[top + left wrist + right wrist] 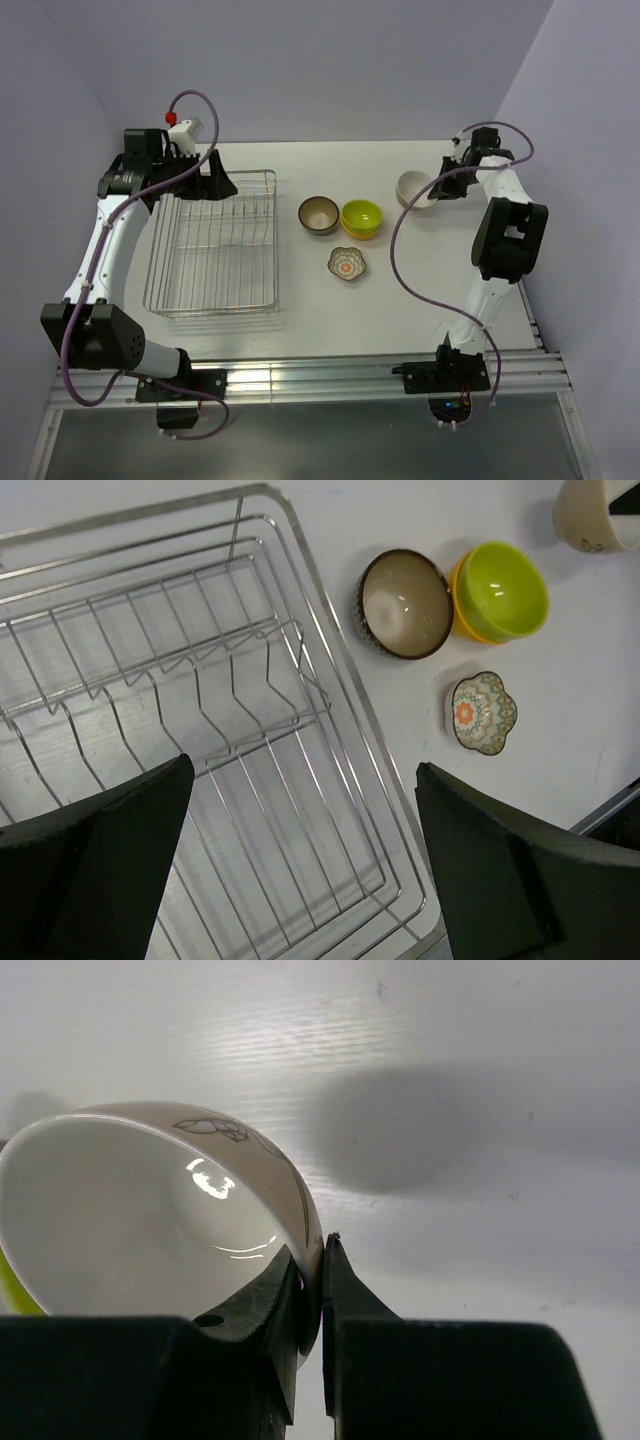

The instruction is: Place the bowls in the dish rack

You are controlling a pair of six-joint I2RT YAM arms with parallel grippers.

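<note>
The silver wire dish rack [212, 311] lies at the left with nothing in it; it fills the left and middle of the left wrist view [300, 590]. My left gripper [215, 184] [303, 780] is open and empty over the rack's far end. My right gripper [437, 187] [318, 1260] is shut on the rim of the white bowl [413, 188] [130, 1220] [595, 515], holding it tilted at the far right. The brown bowl [318, 214] [404, 603] stands right of the rack. The lime-green bowl [361, 216] [500, 588] sits inside the orange bowl [354, 233] [462, 620]. The scalloped patterned bowl [347, 263] [483, 712] lies in front of them.
The white table [450, 290] ends in a metal rail [330, 378] at the near edge, where both arm bases are bolted. Purple walls close in the back and sides. A cable [400, 270] loops from the right arm over the table.
</note>
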